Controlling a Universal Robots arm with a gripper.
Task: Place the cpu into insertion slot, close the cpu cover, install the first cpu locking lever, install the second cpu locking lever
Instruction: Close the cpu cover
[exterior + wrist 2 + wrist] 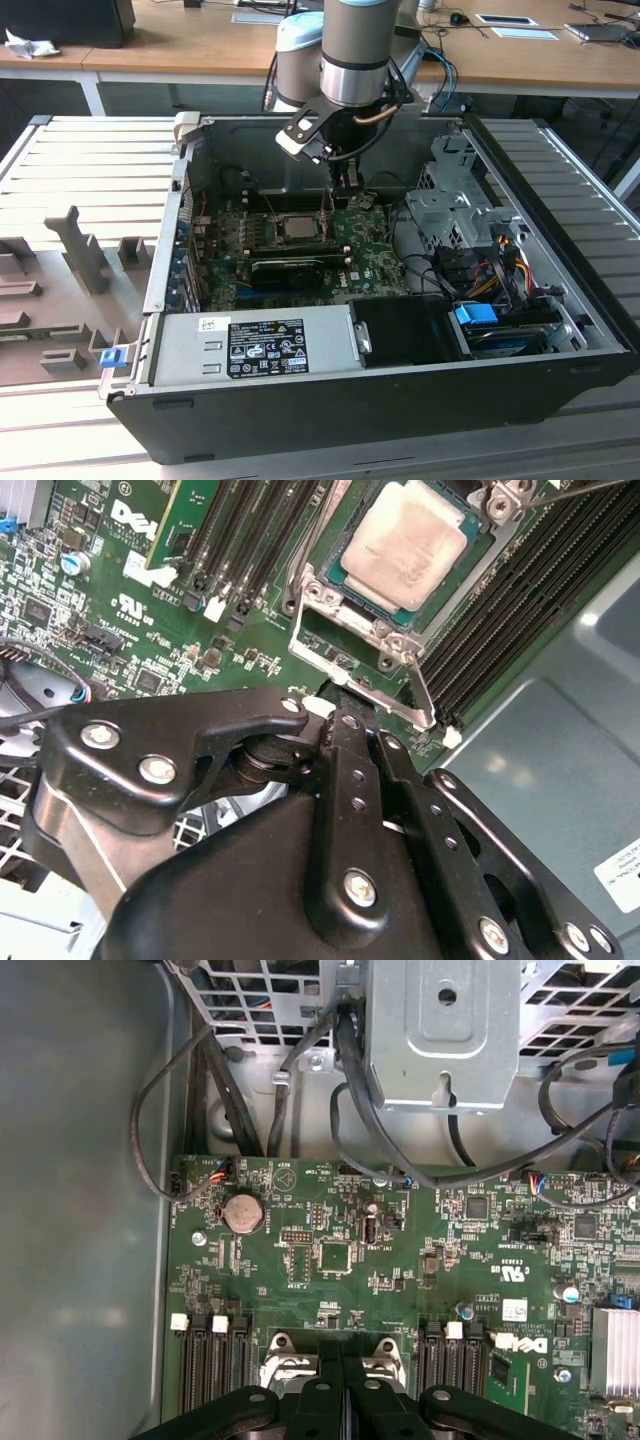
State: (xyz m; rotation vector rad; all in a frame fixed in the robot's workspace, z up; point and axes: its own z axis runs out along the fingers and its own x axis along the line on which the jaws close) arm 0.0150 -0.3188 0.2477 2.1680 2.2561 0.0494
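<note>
Sitting in insertion slot (303, 640): cpu (405, 545); hand (328, 710) pinched together just beside.

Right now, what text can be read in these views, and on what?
"DELL", in white on the motherboard.
Power supply label: print too small to read.
Small white sticker beside it: too small.
Motherboard's smaller white silkscreen marks: too small or blurred.
White sticker on the grey case panel: blurred, cut by the picture edge.

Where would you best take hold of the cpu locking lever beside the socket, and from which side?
I'd grip the locking lever near its end by the hand, coming from above and pinching across the wire: it is thin and straight, and it runs close along the cpu cover.
</note>
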